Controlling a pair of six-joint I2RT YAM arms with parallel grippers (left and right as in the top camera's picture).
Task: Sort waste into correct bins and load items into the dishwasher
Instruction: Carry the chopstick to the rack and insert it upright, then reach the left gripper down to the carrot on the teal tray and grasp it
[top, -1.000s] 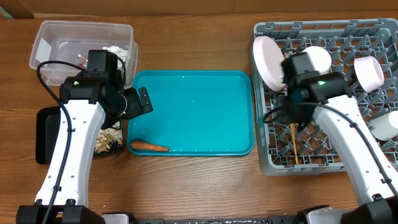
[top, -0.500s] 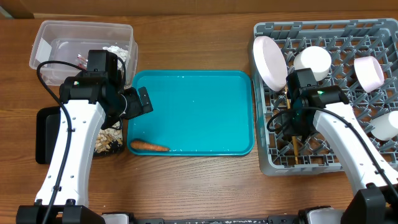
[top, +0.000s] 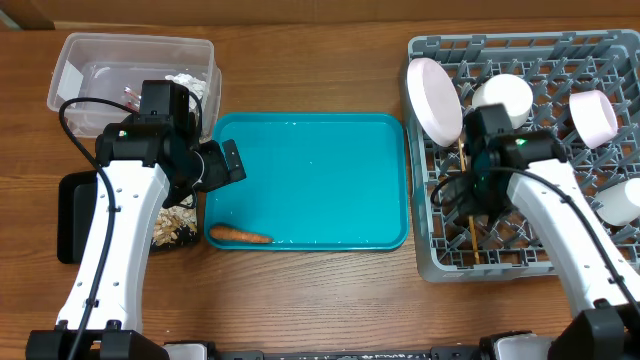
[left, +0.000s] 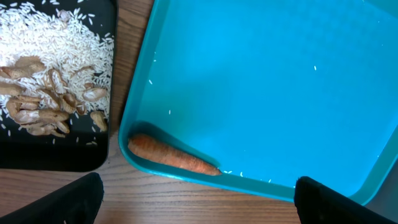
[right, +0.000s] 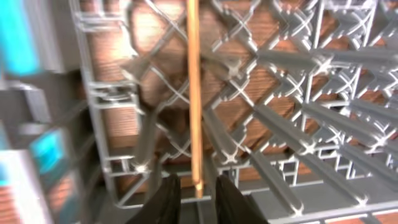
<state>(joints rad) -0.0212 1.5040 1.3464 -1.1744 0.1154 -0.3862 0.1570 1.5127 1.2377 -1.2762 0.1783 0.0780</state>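
Right hand easing apart from clenched; fingers now standing clear either side of chopsticks, which are lying in dishwasher near left wall. Item judged delivered. Left hand hanging released over carrot, awaiting sorting on teal tray.

A brown wood-grain table fills the view under even, soft light

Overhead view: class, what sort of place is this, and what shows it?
Probably a robotics test bench staged as a dish-clearing station: two robot arms at a wooden table, a grey dish rack holding a white plate, and a teal tray with a carrot.
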